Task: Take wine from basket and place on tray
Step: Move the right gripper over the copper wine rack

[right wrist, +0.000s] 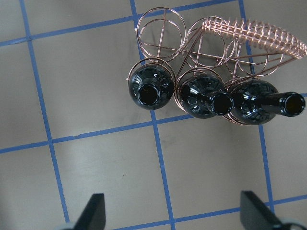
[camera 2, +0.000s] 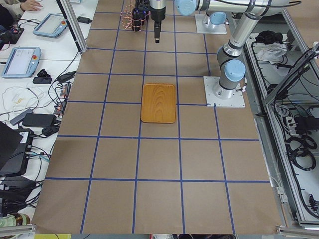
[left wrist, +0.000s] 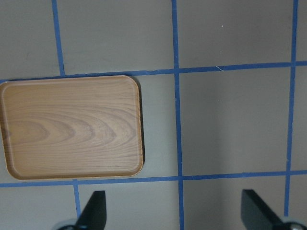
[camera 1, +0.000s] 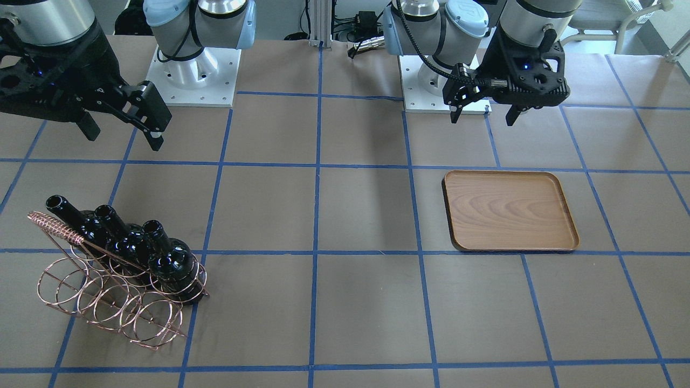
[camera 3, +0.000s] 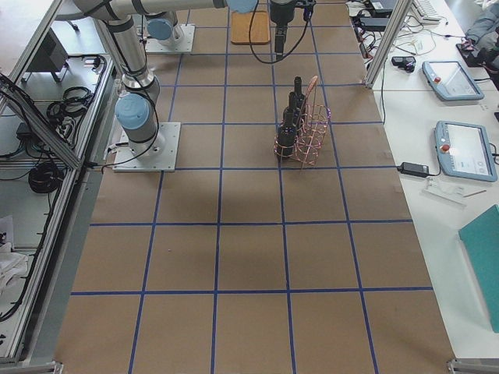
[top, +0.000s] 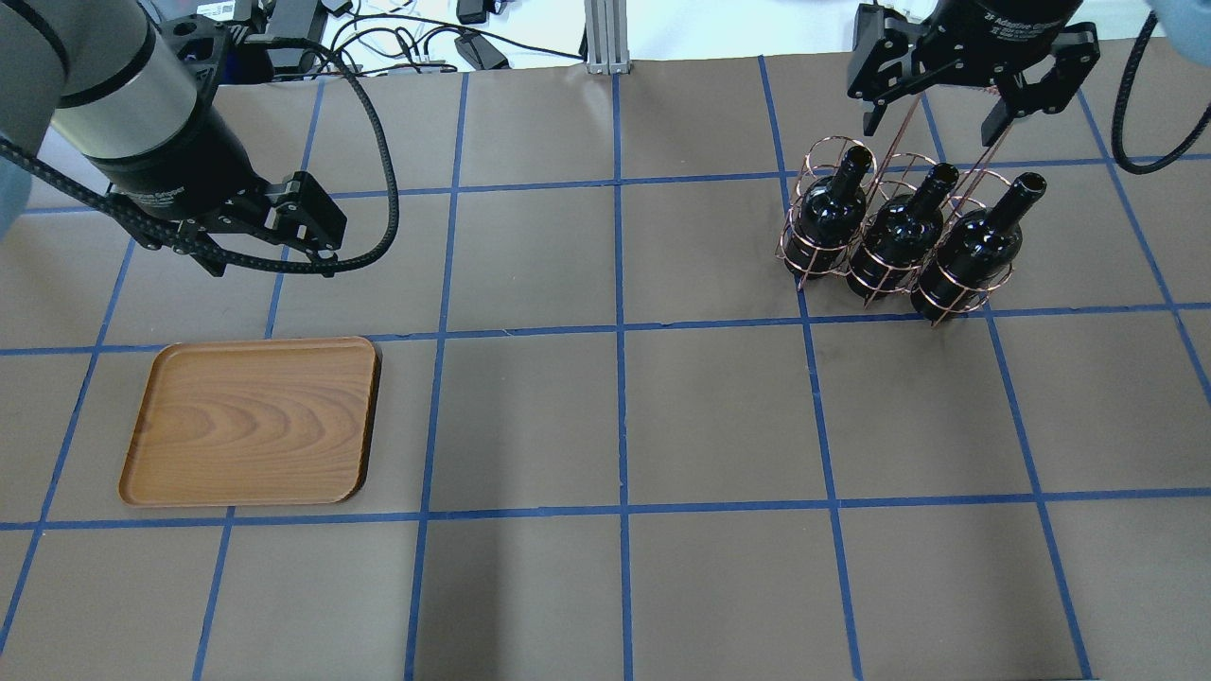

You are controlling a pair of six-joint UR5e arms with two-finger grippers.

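Three near-black wine bottles (top: 837, 213) (top: 903, 232) (top: 970, 248) stand upright in the near row of the rose-gold wire basket (top: 812, 159). The right wrist view shows their open mouths (right wrist: 151, 91) and the basket's coiled handle (right wrist: 254, 33). My right gripper (top: 932, 128) is open and empty, held above the table on the robot's side of the basket; it touches nothing. The brown wooden tray (top: 251, 421) lies bare on the robot's left. My left gripper (top: 272, 265) is open and empty, hovering a little behind the tray, which also shows in the left wrist view (left wrist: 72, 127).
The table (top: 615, 416) is brown paper with a blue tape grid. Both arm bases (camera 1: 194, 75) (camera 1: 431, 86) are bolted at the robot's edge. Cables and a metal post (top: 605, 38) lie at the far edge. Operator desks with tablets (camera 3: 464, 148) line the table's far side.
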